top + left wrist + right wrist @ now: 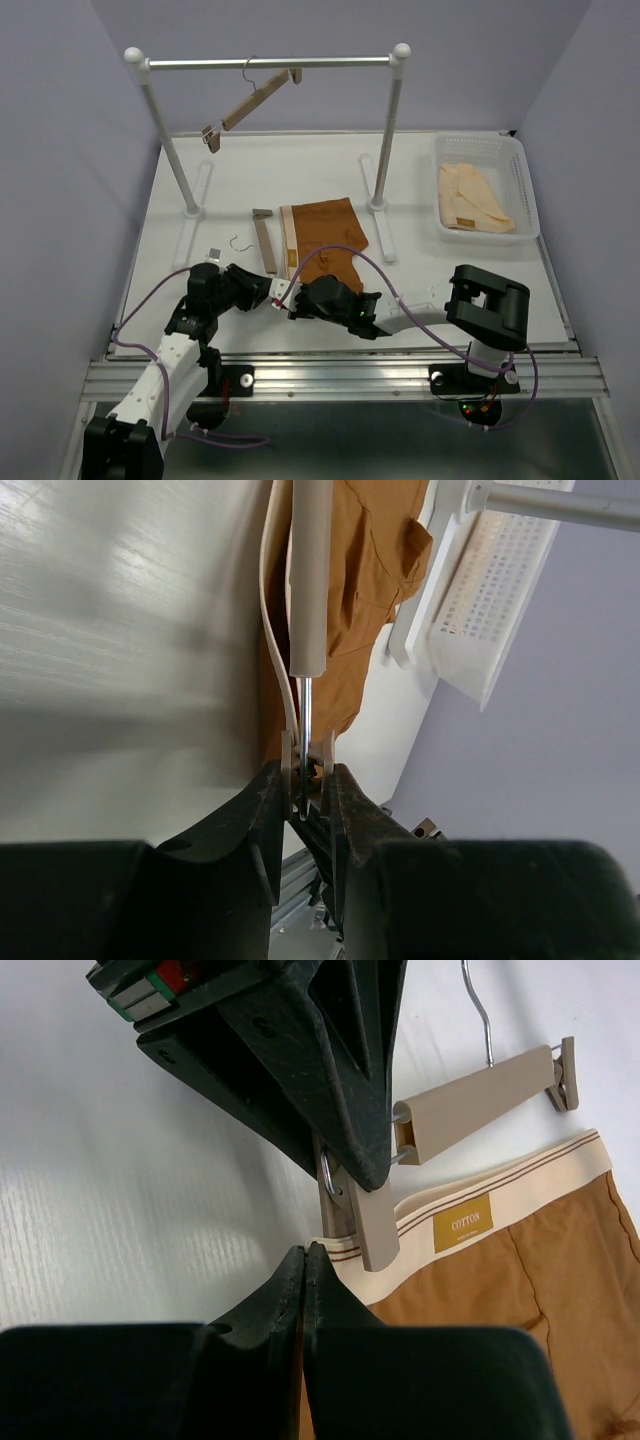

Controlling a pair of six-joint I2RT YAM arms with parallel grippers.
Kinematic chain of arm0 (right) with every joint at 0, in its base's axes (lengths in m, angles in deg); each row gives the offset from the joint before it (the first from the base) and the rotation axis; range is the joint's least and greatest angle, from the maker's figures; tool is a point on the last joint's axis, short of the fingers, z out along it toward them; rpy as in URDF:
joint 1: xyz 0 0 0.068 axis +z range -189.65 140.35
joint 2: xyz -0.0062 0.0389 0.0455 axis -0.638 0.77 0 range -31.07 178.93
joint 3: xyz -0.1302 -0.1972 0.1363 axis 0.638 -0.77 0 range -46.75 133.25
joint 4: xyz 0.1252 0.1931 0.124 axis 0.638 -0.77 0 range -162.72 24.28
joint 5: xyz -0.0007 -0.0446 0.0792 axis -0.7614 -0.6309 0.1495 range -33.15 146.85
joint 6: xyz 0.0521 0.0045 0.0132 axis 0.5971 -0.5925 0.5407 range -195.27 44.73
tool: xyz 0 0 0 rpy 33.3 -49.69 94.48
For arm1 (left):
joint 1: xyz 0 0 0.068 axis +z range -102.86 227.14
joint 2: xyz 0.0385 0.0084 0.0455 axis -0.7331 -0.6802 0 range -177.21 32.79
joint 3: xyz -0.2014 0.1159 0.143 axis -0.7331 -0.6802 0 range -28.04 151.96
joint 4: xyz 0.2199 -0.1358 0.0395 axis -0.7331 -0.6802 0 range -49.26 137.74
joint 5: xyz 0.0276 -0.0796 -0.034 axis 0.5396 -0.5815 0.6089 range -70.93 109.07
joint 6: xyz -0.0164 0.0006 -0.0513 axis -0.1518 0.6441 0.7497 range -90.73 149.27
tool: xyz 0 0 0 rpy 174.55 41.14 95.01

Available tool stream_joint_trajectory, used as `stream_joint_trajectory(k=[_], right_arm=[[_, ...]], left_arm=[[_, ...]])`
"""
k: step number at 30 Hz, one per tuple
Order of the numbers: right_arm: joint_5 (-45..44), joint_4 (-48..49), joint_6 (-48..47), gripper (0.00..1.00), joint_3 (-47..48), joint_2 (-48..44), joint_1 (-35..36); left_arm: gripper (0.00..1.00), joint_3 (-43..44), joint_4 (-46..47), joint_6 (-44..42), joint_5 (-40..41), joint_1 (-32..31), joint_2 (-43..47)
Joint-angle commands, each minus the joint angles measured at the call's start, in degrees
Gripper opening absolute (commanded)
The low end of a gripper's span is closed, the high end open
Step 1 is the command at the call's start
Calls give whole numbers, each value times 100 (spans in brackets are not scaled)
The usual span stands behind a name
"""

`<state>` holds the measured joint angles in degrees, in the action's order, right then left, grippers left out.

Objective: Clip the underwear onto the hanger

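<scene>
Underwear (325, 235) waistband leftward, hanger (266, 243) alongside

One word is coming through clearly, in the right wrist view: "COTTON", in pale capitals, is standing on a small mustard-yellow label (463, 1223). That label is sitting on the cream waistband (540, 1192) of the rust-orange underwear (520, 1300), just under the waistband's thin brown stripes and below the light bar of the hanger (480, 1095). From the top camera the waistband is appearing too small for any lettering to be made out
</scene>
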<state>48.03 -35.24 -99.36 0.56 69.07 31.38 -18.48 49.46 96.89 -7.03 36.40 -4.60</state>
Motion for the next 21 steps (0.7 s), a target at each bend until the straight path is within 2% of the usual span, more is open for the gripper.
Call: stream_joint_trajectory(k=[1,8,18,21], right_arm=[[-49,380,81,1,165,23,61],[12,538,107,1,182,23,61],[11,415,-25,1,226,-21,61],[64,336,-7,1,226,14,61]], left_arm=[[0,-60,92,349,-26,46,82],[0,-95,66,314,-87,37,179],[0,265,-663,-547,-193,37,-111],[0,318,-629,-635,-315,46,-163]])
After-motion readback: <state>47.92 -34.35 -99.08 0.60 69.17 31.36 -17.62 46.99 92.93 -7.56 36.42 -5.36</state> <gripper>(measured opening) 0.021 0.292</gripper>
